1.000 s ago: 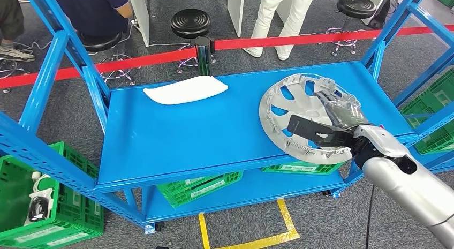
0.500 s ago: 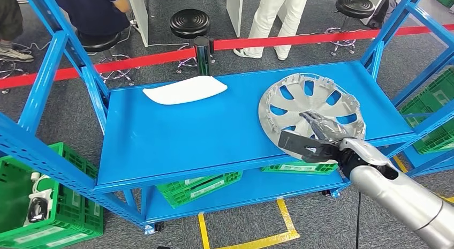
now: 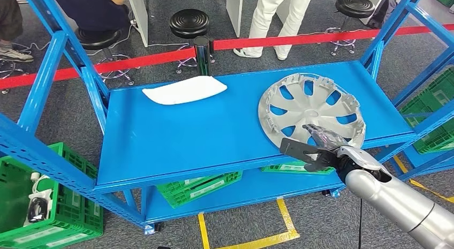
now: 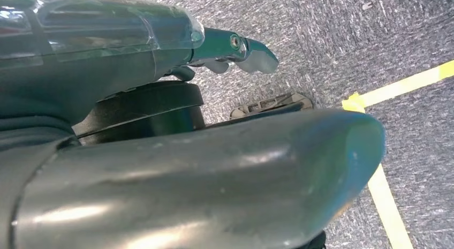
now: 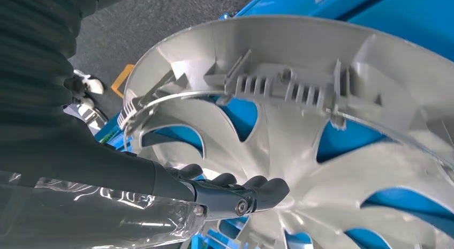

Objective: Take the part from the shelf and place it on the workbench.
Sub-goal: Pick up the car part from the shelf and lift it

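The part is a silver hubcap [image 3: 313, 102] lying inside-up on the right half of the blue shelf [image 3: 176, 136], its near rim reaching the shelf's front edge. My right hand [image 3: 321, 144] is at that near rim, with its fingers laid over the rim and its thumb spread out to the left, apart from them. In the right wrist view the dark fingers [image 5: 241, 198] stretch across the hubcap's ribbed inner face [image 5: 321, 152] and clasp nothing. My left hand [image 4: 187, 168] hangs over grey floor, holding nothing.
A white flat piece [image 3: 184, 90] lies at the shelf's back left. Blue uprights [image 3: 88, 72] frame both ends. Green crates [image 3: 53, 211] sit below and beside the rack. Behind a red barrier tape [image 3: 160, 57] are stools [image 3: 190, 21] and people. Yellow tape [image 3: 278, 238] marks the floor.
My right hand has drawn back from the hubcap's centre to its near rim. The hubcap has stayed in place on the shelf.
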Available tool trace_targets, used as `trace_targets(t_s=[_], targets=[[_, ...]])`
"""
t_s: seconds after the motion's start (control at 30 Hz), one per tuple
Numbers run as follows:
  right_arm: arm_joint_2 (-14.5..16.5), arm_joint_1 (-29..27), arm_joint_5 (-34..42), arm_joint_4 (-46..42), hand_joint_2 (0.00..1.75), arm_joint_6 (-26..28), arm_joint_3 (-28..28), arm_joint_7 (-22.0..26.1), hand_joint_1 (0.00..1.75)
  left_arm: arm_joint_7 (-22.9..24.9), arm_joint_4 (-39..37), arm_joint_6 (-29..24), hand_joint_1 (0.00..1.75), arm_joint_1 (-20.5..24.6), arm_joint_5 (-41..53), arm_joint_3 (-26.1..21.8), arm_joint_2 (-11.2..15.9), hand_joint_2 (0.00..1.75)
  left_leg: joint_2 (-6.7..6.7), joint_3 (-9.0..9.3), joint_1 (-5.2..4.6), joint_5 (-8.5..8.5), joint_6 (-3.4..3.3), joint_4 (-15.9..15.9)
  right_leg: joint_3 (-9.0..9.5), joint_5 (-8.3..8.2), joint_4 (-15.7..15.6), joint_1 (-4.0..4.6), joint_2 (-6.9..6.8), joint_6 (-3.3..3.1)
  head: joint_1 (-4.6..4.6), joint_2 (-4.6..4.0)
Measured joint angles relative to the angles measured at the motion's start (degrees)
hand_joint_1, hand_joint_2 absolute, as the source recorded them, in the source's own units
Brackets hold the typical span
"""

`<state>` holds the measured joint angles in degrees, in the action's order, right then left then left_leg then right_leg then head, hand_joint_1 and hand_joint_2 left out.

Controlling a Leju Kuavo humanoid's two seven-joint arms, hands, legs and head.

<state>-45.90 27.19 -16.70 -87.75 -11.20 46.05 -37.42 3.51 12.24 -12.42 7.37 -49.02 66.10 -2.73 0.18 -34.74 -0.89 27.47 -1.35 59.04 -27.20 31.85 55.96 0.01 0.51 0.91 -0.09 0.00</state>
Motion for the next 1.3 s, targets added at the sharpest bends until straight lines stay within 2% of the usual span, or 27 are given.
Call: trace_targets(t_s=[0.1,0.23,0.37,1.3], targets=[[0.01,-0.32,0.03,0.42,1.75,0.20,0.22,-0.03,0.00,0.24,0.00,0.29,0.00,0.00,0.04,0.00,0.00,0.00,-0.05,0.00,0.00,0.00,0.00,0.00,0.00,0.00,0.00,0.00,-0.01,0.00,0.00,0.00],[0.01,-0.81,-0.16,1.03,1.75,1.21,0.25,-0.04,0.28,0.46,0.00,0.44,0.00,0.01,0.24,0.00,0.00,0.00,-0.11,0.00,0.00,0.00,0.00,0.00,0.00,0.00,0.00,0.00,-0.02,0.00,0.00,0.00],[0.00,-1.32,-0.28,1.55,1.75,1.80,0.22,0.01,1.75,0.47,0.00,0.44,0.00,0.01,0.36,0.00,0.00,0.00,-0.15,0.00,0.00,0.00,0.00,0.00,0.00,0.00,0.00,0.00,-0.03,0.00,0.00,0.00],[0.01,-3.26,0.05,2.88,1.75,2.80,0.05,1.33,1.75,-0.56,0.00,0.38,0.00,0.00,0.07,0.00,-0.02,0.00,-0.32,0.00,0.00,0.00,0.00,0.00,0.02,0.00,0.00,-0.01,-0.16,0.00,0.00,0.00]])
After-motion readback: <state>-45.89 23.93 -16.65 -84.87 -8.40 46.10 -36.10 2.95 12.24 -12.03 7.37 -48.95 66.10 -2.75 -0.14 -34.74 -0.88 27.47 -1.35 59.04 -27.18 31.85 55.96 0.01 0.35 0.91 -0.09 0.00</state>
